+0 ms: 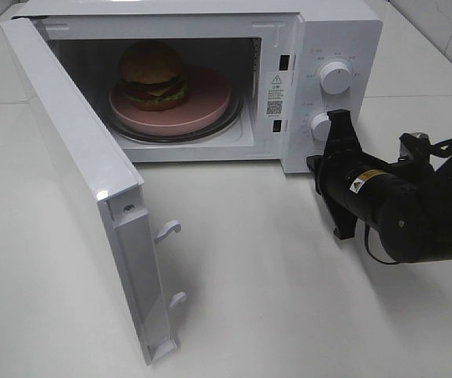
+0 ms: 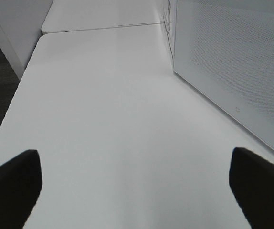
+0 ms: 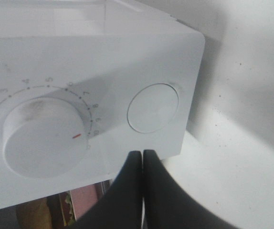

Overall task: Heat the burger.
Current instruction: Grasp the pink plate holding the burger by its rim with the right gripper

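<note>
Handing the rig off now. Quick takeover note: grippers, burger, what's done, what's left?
Left gripper: open, empty, over the table beside the door.
Right gripper: shut, empty, tips at the control panel by the lower knob; contact unclear.
Burger: on the plate inside the microwave.
Done: burger loaded.
Left: the door stands wide open; close it, then probably set the knobs to start heating.

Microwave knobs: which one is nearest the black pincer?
The bottom knob: the shut right pincer sits right beside it, while the top knob is higher up, clear of it.
</note>
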Controlling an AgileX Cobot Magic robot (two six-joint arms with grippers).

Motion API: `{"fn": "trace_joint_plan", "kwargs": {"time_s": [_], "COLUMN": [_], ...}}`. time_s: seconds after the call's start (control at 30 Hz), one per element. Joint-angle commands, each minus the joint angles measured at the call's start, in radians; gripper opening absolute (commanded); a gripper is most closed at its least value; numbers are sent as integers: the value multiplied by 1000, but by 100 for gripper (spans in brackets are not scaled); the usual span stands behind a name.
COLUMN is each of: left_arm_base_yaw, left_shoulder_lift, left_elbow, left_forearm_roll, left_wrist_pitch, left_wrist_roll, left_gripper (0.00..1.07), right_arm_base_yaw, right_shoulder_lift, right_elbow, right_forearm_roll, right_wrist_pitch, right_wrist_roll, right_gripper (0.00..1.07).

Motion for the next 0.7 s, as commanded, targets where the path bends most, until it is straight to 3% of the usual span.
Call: {"fn": "trace_joint_plan", "kwargs": {"time_s": [0.03, 0.23, 0.3, 0.4, 0.47, 0.57, 0.63, 0.7], "left_arm_base_yaw": [-2, -2, -2, -2, -2, -2, -2, -2], "left_shoulder_lift": [-20, -20, -20, -20, -20, -20, -20, -20], "left_elbow": [2, 2, 2, 2, 2, 2, 2, 2], "left_forearm_roll": [-9, -9, -9, -9, -9, -9, -9, -9], "left_wrist_pitch": [-9, -9, -9, -9, -9, -9, -9, -9], "left_wrist_roll": [-6, -6, -6, -6, -6, -6, -6, -6], "left_gripper": [101, 101, 101, 101, 101, 101, 101, 101], "right_arm_base_yaw": [2, 2, 2, 2, 2, 2, 2, 2], "right_shoulder_lift": [-53, -146, -259, -295, -437, -473, -579, -601], "right_elbow": [37, 111, 165, 172, 164, 153, 99, 86], "right_forearm_roll": [-7, -13, -15, -15, -14, -10, -10, -10], "right_wrist_pitch": [-10, 10, 139, 199, 475, 565, 899, 964], "right_wrist_roll": [-44, -216, -469, -549, -913, -1015, -1400, -1487], "right_gripper": [0, 0, 0, 0, 0, 0, 0, 0]}}
